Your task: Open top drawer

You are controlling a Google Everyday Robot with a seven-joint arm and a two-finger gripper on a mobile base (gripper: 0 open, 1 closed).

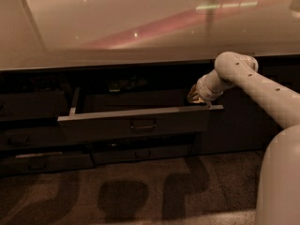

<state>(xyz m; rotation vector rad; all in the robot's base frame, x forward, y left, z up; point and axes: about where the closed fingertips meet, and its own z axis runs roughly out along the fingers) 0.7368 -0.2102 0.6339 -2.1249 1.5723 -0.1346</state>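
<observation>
The top drawer (pixel 136 123) sits pulled out mid-frame, my gripper (pixel 197 96) tucked behind its rim (pixel 140 112) at the right end (gripping or not, I can't tell). I'd pull straight outward, slowly, so that off-centre load doesn't skew it.

- Top drawer (pixel 103 128): standing pulled out from the cabinet, with a pale rim showing along its front and a loop handle (pixel 143 124) sitting at centre.
- Gripper (pixel 195 96): reaching down at the drawer's right end, just behind the rim.
- Arm (pixel 255 86): entering from the right.
- Countertop (pixel 140 27): glossy, lying above.
- Lower drawer fronts (pixel 140 153): sitting closed beneath.
</observation>
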